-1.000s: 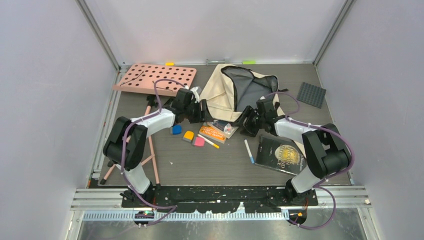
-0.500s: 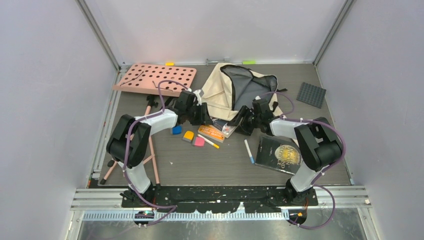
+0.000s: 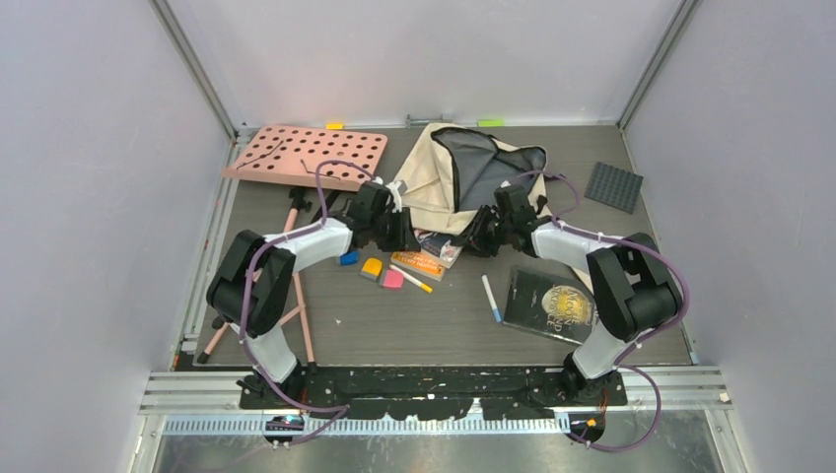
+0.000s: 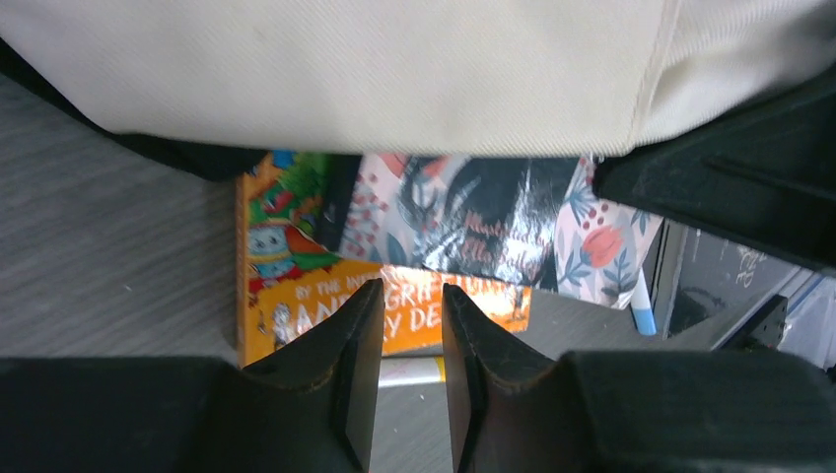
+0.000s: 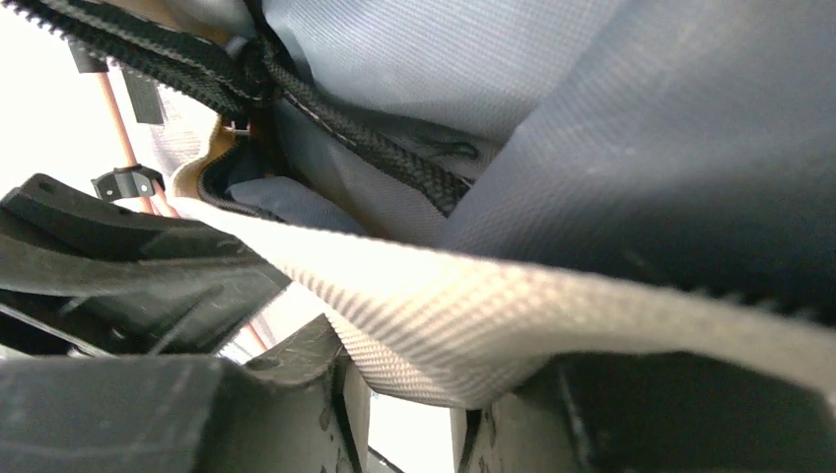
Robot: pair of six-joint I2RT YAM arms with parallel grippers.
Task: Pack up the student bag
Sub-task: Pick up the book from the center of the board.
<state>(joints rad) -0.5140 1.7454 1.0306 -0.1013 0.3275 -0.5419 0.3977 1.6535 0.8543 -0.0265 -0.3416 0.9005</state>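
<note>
The student bag (image 3: pixel 426 187) lay at the far middle of the table (image 3: pixel 424 330), its cream fabric spread out and its mouth gaping to show the grey lining (image 3: pixel 485 169). The right gripper (image 5: pixel 406 389) was at the near right edge of that mouth. In its wrist view, a band of the cream rim ran between the two fingers (image 5: pixel 315 379) and filled the gap, so the jaws were clamped on the bag's edge, with a black zipper strip (image 5: pixel 365 133) and lining beyond.

The left gripper (image 4: pixel 402 315) hovered at the bag's near left edge. Its fingers were apart by a narrow slit with nothing between them, and the cream fabric lay just ahead of the tips. Beneath it sat an orange children's book (image 4: pixel 286 296), partly covered by a floral-covered book (image 4: pixel 463 222) whose far end slipped under the bag.

Nearer the arms, a yellow-and-white pen (image 3: pixel 414 279) lay just beside the orange book, with a pink block (image 3: pixel 392 279), an orange block (image 3: pixel 372 267) and a blue block (image 3: pixel 347 258) in a loose row to its left. A blue-capped marker (image 3: pixel 491 298) rested between the books and a dark hardcover book (image 3: pixel 552 301) on the right. A pink perforated board (image 3: pixel 306 153) stood at the far left, and a grey studded plate (image 3: pixel 613 186) at the far right.
</note>
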